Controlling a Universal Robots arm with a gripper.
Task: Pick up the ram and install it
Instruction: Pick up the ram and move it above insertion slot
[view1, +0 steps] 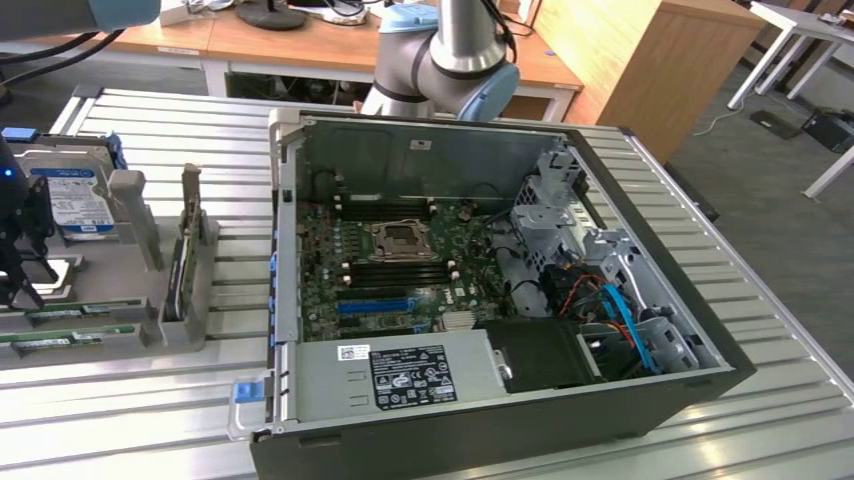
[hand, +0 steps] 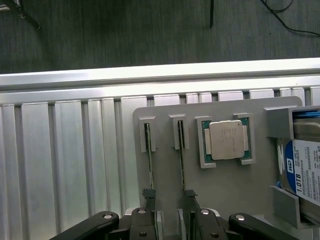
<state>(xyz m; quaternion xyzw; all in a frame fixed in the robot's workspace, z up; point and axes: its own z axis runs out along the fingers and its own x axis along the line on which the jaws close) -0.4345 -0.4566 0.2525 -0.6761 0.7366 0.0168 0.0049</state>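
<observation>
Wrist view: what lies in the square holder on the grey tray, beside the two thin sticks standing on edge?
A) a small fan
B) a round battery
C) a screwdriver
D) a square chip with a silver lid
D: a square chip with a silver lid lies flat in that holder on the tray, between a ram stick and the hard drive.

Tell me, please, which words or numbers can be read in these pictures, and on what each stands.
"1.0TB": on the hard drive label, in the wrist view.
Markings on the processor lid: too faint to read.
Print on the power supply label in the exterior view: too small to read.
</observation>
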